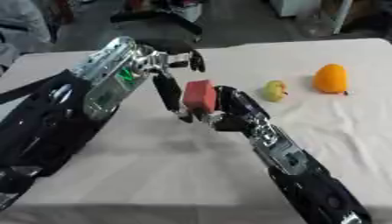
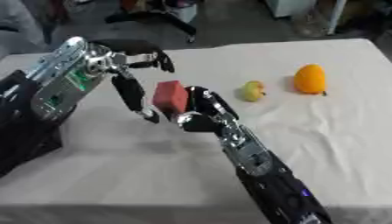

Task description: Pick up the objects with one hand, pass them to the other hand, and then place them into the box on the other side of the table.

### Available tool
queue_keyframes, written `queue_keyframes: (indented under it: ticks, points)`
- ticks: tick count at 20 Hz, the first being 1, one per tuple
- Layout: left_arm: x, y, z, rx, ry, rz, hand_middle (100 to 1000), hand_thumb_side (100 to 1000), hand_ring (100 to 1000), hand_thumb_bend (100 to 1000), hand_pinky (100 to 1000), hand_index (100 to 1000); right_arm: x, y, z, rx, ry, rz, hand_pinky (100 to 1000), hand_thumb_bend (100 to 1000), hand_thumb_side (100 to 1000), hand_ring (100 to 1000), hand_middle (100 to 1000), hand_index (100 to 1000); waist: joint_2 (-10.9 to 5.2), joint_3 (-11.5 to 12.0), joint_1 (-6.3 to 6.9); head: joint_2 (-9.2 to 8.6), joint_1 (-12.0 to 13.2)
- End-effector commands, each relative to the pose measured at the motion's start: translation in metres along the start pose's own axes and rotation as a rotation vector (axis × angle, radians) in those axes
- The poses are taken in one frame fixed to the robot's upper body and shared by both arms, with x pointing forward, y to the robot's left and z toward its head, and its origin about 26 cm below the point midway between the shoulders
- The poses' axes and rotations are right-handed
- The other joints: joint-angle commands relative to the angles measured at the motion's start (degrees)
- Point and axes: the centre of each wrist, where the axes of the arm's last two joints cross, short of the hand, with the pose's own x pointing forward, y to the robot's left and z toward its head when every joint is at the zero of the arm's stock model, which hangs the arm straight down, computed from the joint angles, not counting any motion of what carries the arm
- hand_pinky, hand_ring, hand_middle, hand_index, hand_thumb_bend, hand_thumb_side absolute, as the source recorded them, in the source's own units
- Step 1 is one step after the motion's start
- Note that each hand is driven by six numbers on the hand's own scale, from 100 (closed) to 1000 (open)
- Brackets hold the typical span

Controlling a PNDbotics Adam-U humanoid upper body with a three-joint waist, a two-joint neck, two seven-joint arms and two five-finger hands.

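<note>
We see the right hand mid-bench, lifted above the white cloth of the bench, fingers curled round a red block – the block sits upright at the fingertips, clear of the cloth. The left hand comes in from the upper left, one long finger pointing down just beside the block's left face; we cannot tell if it touches. Its other fingers are spread and only slightly bent, holding nothing – relaxed and open. To the right, well apart from both hands, a small yellow-green fruit lies on the cloth, and beyond it an orange fruit, the two near each other but not touching. We see a shadow on the cloth beneath the block
</note>
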Motion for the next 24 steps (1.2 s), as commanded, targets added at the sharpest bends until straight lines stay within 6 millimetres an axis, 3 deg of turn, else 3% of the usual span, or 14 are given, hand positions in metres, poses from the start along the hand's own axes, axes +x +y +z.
queue_keyframes:
  ticks: [1,13,24]
  points:
    - [-0.003,0.005,-0.002,0.022,0.02,0.005,800,199,878,696,937,867,0.005,-0.001,-0.005,-0.026,-0.056,0.003,725,100,100,638,536,573,-1.79,0.0,0.71,0.3,-0.3]
    - [-0.004,-0.001,-0.01,0.074,0.04,0.075,784,239,867,538,924,843,0.005,0.004,-0.009,-0.03,-0.166,0.07,723,100,100,638,535,570,-1.13,-0.4,0.46,0.3,-1.3]
    - [0.015,0.009,0.006,0.136,-0.033,0.107,772,232,860,474,915,821,0.005,0.006,-0.011,0.003,-0.166,0.083,724,100,100,638,534,568,-0.31,-0.5,0.21,0.3,-1.9]
